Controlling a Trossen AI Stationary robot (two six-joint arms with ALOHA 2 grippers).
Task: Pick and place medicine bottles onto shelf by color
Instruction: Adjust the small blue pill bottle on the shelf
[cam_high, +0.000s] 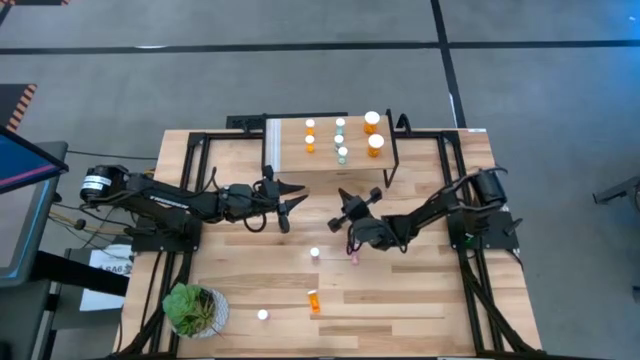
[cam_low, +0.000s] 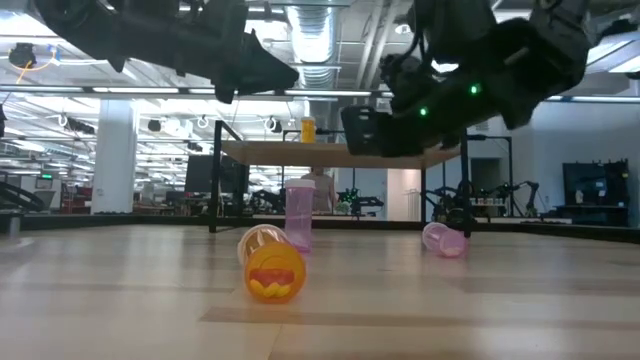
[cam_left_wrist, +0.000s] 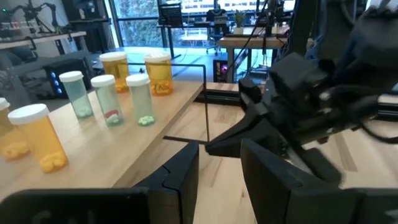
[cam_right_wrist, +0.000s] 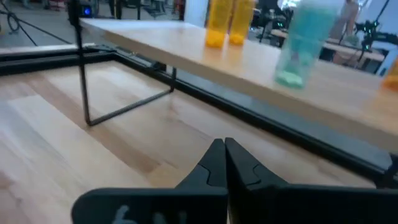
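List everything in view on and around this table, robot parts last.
Table: one, light wood, black frame.
Shelf: one, light wood top with black legs, at the table's far edge.
Small orange bottles: two, white caps, upright on the shelf.
Pale green bottles: three, white caps, upright on the shelf.
Wide orange bottles: two, white caps, upright on the shelf.
Pink bottles: two on the table, one upright, one lying.
Orange bottle: one, lying on the table near the front.
White-capped bottle: one, upright near the plant, body colour hidden.
Potted plant: one, green, front corner.
Left tool: dark, open, empty, beside the shelf.
Right tool: dark, shut, empty, in front of the shelf.
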